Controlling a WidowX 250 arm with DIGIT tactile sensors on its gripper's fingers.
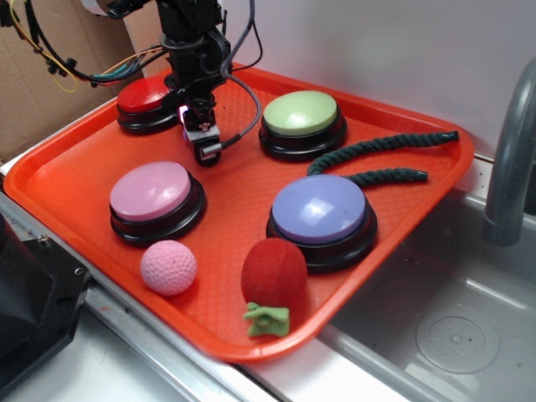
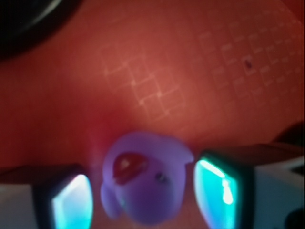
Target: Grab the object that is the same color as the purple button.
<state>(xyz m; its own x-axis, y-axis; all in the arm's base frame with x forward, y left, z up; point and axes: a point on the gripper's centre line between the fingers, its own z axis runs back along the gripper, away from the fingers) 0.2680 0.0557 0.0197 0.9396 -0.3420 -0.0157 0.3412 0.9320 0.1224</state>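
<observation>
The tiny purple duck (image 2: 145, 191) with a red beak lies on the orange tray (image 2: 157, 71), seen close up in the wrist view. My gripper (image 2: 143, 200) is lowered over it with one finger on each side. The jaws are open, and a thin gap shows on both sides of the duck. In the exterior view the gripper (image 1: 199, 124) is down on the tray (image 1: 75, 180) between the red button and the green button, and it hides the duck. The purple button (image 1: 319, 209) sits at the right middle of the tray.
A red button (image 1: 144, 96) sits just left of the gripper, a green button (image 1: 301, 115) to its right and a pink button (image 1: 152, 191) in front. A pink ball (image 1: 168, 267), a red fuzzy ball (image 1: 274, 273), a green clip (image 1: 267, 320) and a dark rope (image 1: 381, 151) also lie on the tray. A sink lies to the right.
</observation>
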